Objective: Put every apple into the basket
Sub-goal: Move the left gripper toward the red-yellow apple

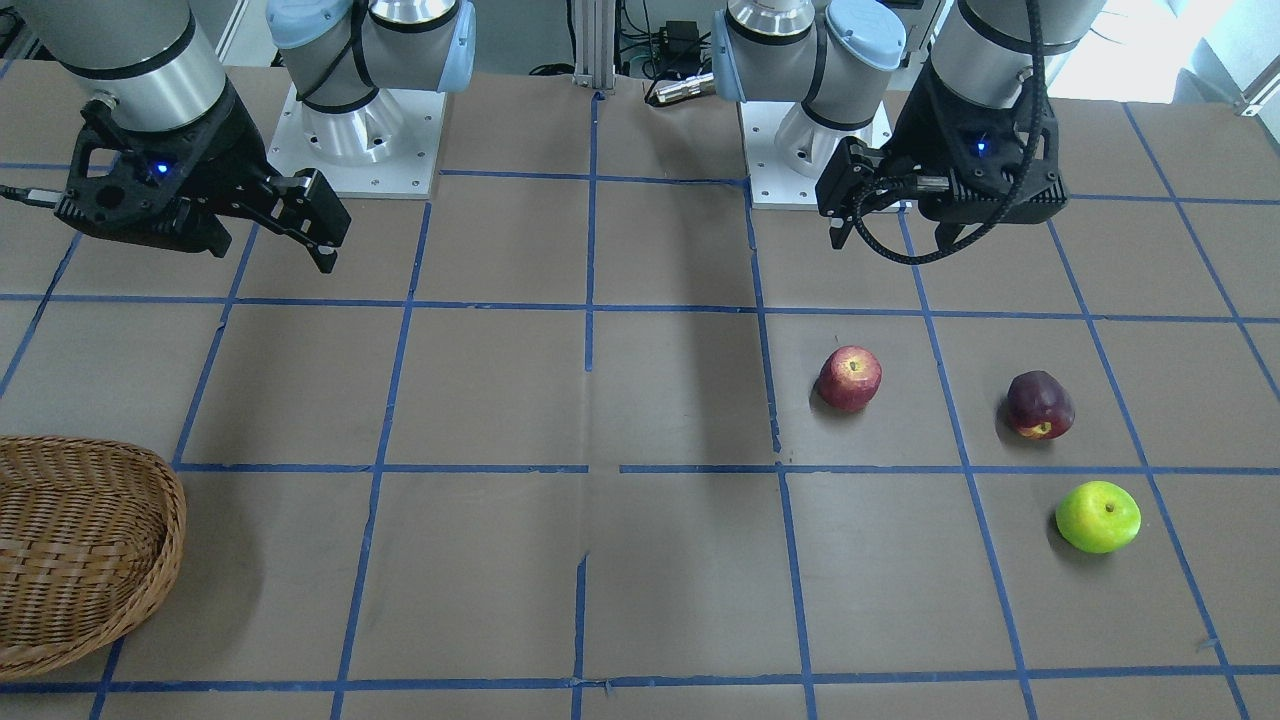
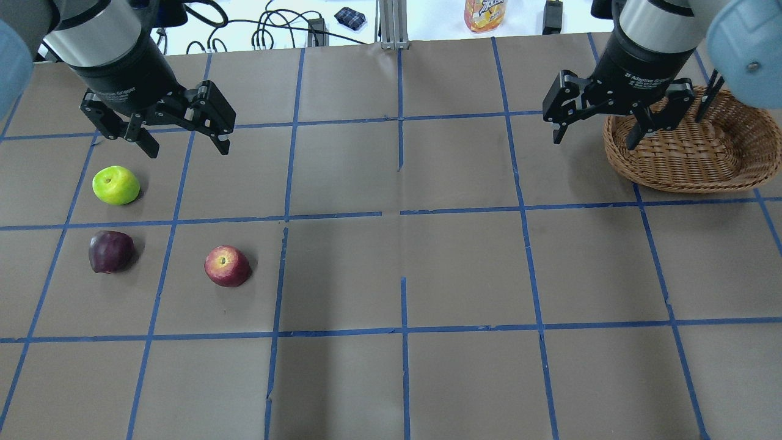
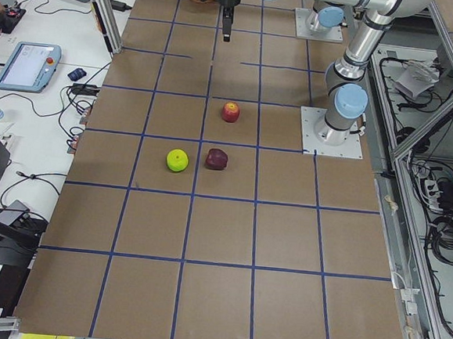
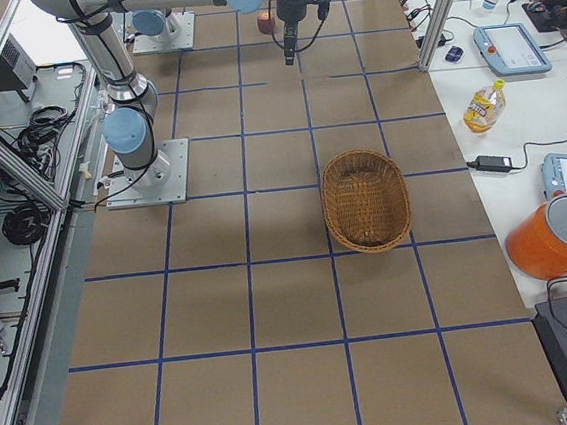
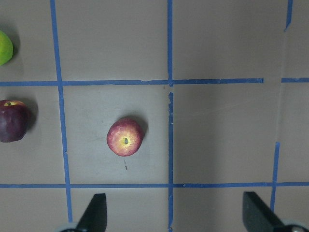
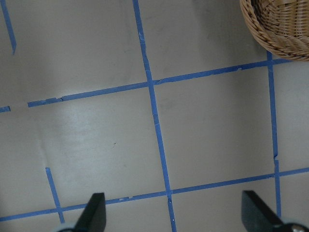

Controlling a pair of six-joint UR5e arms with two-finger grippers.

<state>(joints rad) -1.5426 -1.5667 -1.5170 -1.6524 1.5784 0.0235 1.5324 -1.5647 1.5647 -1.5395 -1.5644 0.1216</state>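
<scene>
Opening step, seemingly: red apple [image 2: 226, 266], maroon apple [image 2: 111, 251] and green apple [image 2: 115, 185] all lying on the surface [image 2: 464, 269] at the left, well apart from the empty basket [image 2: 690, 174] at the right. Left pincer [image 2: 188, 148] spread wide, empty, near the apples; right pincer [image 2: 594, 140] likewise apart, beside the basket. Next, probably: lowering the left pincer over one apple and closing. Basket cut off in the front view, partly hidden by the right pincer in the top view.
</scene>
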